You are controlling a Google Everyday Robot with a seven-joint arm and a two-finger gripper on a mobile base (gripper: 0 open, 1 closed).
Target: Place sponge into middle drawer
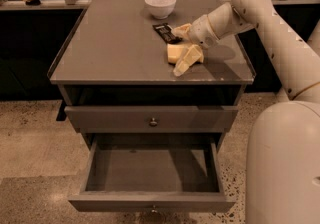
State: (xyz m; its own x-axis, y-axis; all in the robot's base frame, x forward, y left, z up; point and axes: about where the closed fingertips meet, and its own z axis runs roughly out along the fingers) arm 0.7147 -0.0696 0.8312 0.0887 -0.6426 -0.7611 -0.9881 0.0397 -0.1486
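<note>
Middle drawer (150, 170) is already open and empty. Sponge (173, 52) lies on the cabinet top (110, 43), in front of the white bowl (160, 4). Gripper (184, 45) is front-right of the bowl, fingers apart, straddling the sponge. Grasp, carry and drop are left.

End effector (178, 48) low over right-centre worktop (110, 43), fingers spread astride sponge (172, 54). Snack bar (163, 32) just beside on far side, white bowl (160, 4) behind it: tight there. Left half of worktop free. Middle drawer (150, 202) pulled out, open from above. Upper drawer (150, 118) front hangs over its rear. Robot body (285, 168) crowds right side.
</note>
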